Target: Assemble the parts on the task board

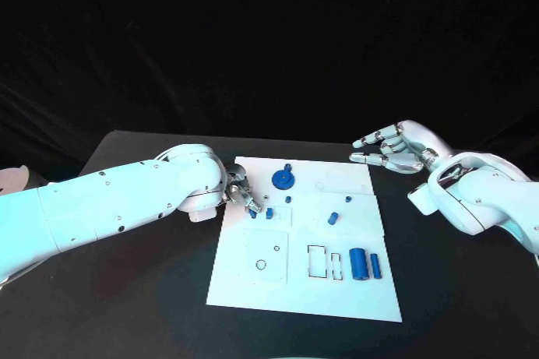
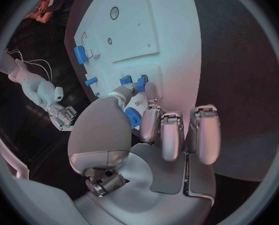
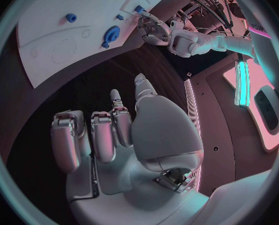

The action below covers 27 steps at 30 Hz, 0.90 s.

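The white task board point(image 1: 294, 285) lies mid-table. A blue gear point(image 1: 284, 177) sits near its far edge, and small blue pegs point(image 1: 269, 212) are scattered below it. Two blue cylinders point(image 1: 357, 263) lie at its right side. My left hand point(image 1: 239, 191) hovers over the board's left edge, fingers bent and thumb closed toward the index finger. Its fingertips point(image 2: 151, 94) stop at two pegs point(image 2: 141, 83), and one is most likely held. The gear point(image 2: 132, 116) shows between thumb and fingers. My right hand point(image 1: 393, 149) hangs open beyond the board's far right corner, its palm point(image 3: 114, 135) holding nothing.
Outlined slots point(image 1: 319, 261) and a round hole point(image 1: 262, 264) mark the board's near half. Black table point(image 1: 135, 297) surrounds the board. In the right wrist view the board point(image 3: 52, 40) and my left hand point(image 3: 153, 29) lie ahead.
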Each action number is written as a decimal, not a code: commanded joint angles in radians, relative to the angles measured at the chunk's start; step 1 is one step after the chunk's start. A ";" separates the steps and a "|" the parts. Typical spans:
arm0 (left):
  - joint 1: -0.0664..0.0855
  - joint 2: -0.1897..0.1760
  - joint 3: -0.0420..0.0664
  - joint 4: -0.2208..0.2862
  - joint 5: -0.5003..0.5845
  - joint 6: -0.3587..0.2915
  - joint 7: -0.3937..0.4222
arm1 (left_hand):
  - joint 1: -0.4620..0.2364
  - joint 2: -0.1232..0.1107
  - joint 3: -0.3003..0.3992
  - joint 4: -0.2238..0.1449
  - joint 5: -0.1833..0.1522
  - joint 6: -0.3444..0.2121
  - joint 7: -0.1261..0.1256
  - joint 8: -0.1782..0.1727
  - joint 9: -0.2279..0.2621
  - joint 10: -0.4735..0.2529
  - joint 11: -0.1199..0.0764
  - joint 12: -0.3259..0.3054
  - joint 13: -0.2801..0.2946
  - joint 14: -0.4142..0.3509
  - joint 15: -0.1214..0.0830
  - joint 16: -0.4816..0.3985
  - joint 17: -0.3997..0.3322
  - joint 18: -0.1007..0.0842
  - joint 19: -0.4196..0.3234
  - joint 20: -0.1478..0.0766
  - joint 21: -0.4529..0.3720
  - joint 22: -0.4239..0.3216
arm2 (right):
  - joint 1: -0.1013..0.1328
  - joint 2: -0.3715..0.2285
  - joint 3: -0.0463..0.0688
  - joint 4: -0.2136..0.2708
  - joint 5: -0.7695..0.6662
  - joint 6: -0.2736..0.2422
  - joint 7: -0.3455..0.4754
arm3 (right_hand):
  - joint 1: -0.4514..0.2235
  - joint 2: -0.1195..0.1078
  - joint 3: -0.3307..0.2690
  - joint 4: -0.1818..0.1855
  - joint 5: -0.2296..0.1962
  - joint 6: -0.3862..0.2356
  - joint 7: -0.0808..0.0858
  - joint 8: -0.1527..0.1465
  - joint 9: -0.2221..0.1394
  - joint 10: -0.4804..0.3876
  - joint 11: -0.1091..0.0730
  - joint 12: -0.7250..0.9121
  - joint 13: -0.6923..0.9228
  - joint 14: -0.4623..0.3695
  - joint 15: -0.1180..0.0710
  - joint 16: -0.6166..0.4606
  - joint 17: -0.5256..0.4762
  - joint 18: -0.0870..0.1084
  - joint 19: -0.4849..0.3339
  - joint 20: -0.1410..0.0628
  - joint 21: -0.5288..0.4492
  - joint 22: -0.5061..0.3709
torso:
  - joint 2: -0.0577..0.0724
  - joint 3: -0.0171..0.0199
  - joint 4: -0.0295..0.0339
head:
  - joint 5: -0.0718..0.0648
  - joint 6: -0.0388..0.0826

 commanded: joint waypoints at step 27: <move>-0.007 0.010 -0.005 -0.007 -0.021 0.056 -0.008 | -0.028 0.007 -0.115 0.041 -0.010 0.011 -0.001 -0.001 0.012 0.011 0.001 0.015 0.015 0.104 -0.009 0.003 0.263 -0.018 0.090 -0.006 0.012 0.226 | 0.000 -0.003 0.000 0.005 -0.002 0.003 0.009 | 0.002 0.008 -0.004 0.000 0.004 0.004 -0.002 0.002 0.002 0.013 0.001 -0.005 0.152 0.079 -0.001 -0.004 0.158 0.012 0.064 -0.002 -0.006 0.190 | -0.001 -0.0005 0.0002 | 0.000 -0.007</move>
